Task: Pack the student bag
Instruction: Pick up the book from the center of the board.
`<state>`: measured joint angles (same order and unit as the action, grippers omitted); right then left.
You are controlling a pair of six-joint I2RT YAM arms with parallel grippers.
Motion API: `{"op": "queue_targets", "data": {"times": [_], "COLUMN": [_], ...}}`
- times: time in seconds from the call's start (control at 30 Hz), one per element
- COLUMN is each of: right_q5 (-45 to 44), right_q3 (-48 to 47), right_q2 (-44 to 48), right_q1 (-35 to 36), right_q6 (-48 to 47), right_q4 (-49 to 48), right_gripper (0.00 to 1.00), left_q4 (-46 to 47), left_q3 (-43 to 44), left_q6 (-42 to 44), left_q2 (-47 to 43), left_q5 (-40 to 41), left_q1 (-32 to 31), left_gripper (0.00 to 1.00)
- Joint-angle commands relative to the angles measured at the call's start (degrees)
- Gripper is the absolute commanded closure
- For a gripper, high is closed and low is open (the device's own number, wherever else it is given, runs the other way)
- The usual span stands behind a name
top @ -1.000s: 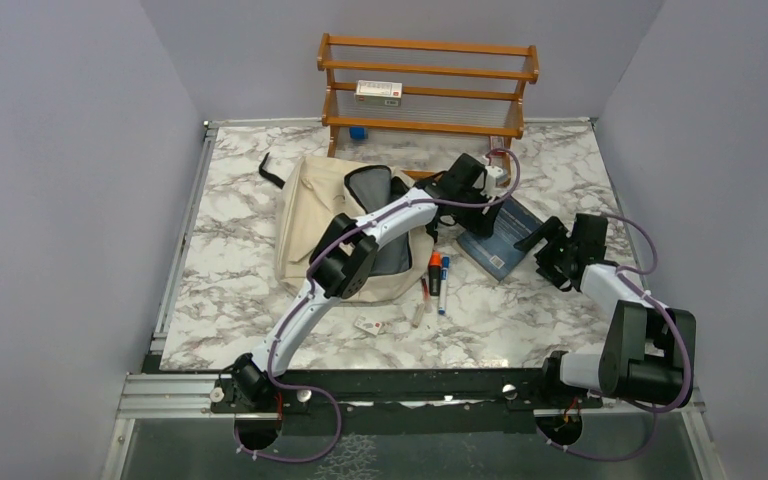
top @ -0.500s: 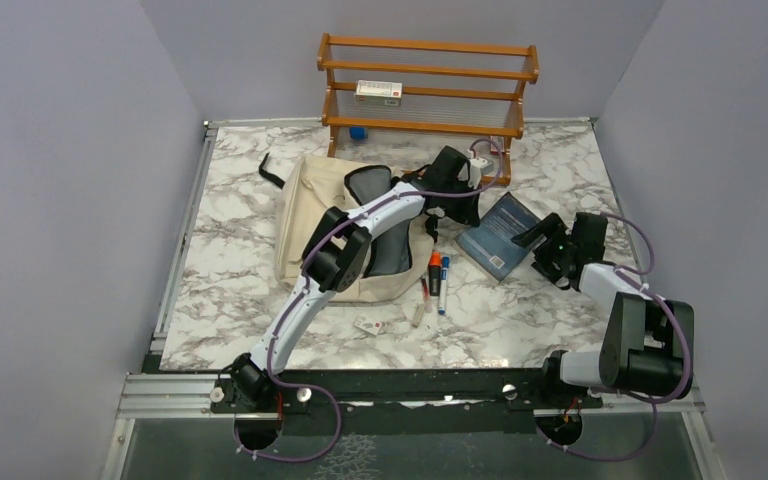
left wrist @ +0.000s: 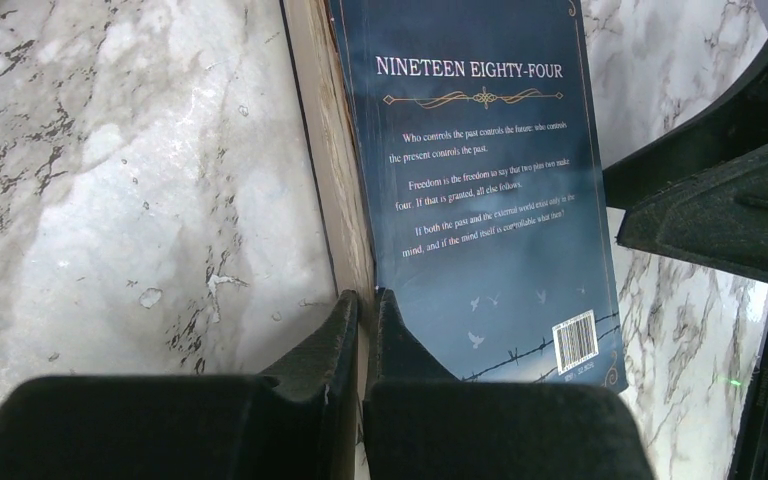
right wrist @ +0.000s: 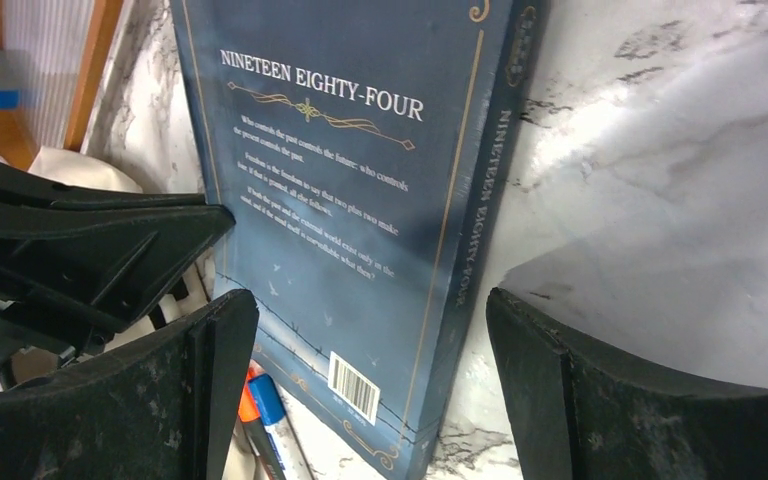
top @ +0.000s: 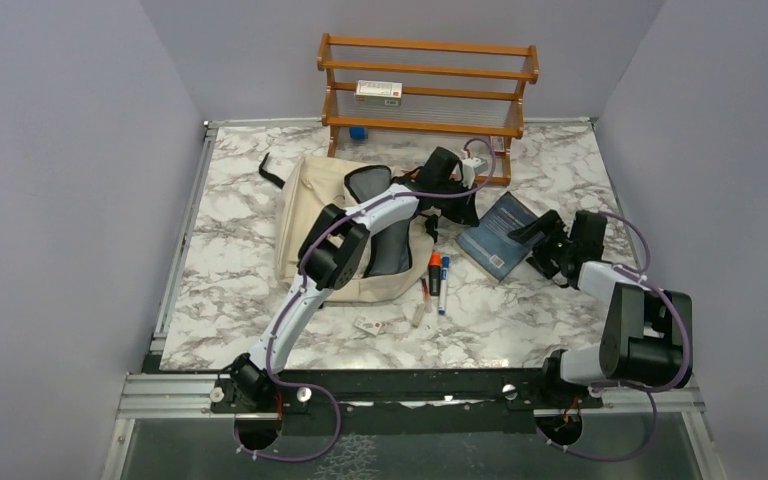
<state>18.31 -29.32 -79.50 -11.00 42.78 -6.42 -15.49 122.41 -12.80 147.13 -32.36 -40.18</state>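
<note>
Left pincer (left wrist: 363,305) is all but shut, its two black fingers (left wrist: 335,335) pressed together at the long page edge of a dark blue paperback, the book (left wrist: 480,200). They straddle the rim of the cover and seem to nip it, though we cannot see how firmly.

Right pincer (right wrist: 368,300) hangs wide open at the book's spine edge, one finger over the cover and the other beyond the spine, touching nothing that we can see.

From above, the book lies on the marble table (top: 240,290), right of centre, between the two pincers. Just left of it, crossed by the left arm, lies the bag (top: 305,215): cream, slumped, with dark lining showing on the side nearest the book. A few pens (top: 438,275) lie beside the bag's near corner.

We judge the step in hand to be getting hold of the book so that it can go into the bag; we cannot tell whether anything is packed yet. The next move calls for raising the nipped edge gently, since a thin cover may bend or slip. The right pincer could then close on the spine end to share the weight. The bag's mouth looks soft, so the book would need to enter edge first.
</note>
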Motion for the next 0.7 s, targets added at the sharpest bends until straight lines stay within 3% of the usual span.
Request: {"op": "queue_targets", "data": {"times": [0.0, 0.47, 0.67], "right_q5": [-0.56, 2.44, 17.29], "right_q3": [2.35, 4.57, 11.17], "right_q2": [-3.81, -8.36, -12.15], "right_q1": [0.19, 0.10, -0.24], "right_q6": [1.14, 6.60, 9.97], "right_q4": [3.06, -2.28, -23.93], "right_gripper": [0.09, 0.10, 0.18], "left_q4": [-9.56, -13.12, -13.56], "left_q3": [-5.12, -5.46, -4.85], "left_q6": [2.69, 2.61, 2.93], "left_q2": [5.00, 7.42, 7.86], "left_q5": [7.70, 14.02, 12.28], "left_q1": [2.72, 3.31, 3.69], "left_gripper": [1.00, 1.00, 1.00]}}
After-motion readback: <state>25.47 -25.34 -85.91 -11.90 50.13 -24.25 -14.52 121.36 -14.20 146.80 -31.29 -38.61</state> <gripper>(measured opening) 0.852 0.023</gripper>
